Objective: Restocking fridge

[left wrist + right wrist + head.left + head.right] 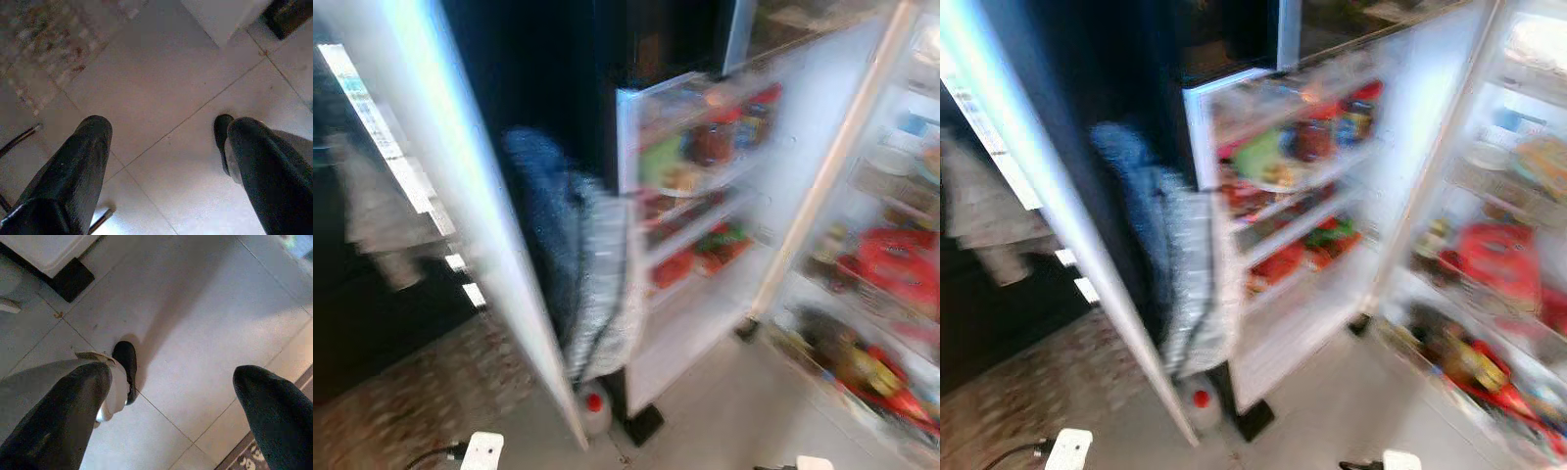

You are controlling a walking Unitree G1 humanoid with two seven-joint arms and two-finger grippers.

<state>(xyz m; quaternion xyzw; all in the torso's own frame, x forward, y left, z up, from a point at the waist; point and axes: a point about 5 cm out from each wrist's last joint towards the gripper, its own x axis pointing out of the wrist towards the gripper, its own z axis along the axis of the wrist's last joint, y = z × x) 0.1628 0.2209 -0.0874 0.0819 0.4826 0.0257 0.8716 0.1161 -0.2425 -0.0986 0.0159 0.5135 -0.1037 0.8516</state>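
The fridge stands open ahead and to the right, and the head views are blurred. Its door [705, 176] swings toward me, its racks packed with red, green and orange packets and jars. The inner shelves [891, 264] on the right hold red packs, bottles and tubs. Both arms hang low. My left gripper [168, 129] is open above the pale floor tiles, nothing between its fingers [88, 147]. My right gripper [171, 374] is open too, also empty over the tiles.
A tall white door edge [480, 196] stands on the left with a dark panel beyond it. A blue-grey cloth [578, 264] hangs between the doors. A small red-capped bottle [594, 406] sits on the floor below. A black shoe [126, 364] rests on the tiles.
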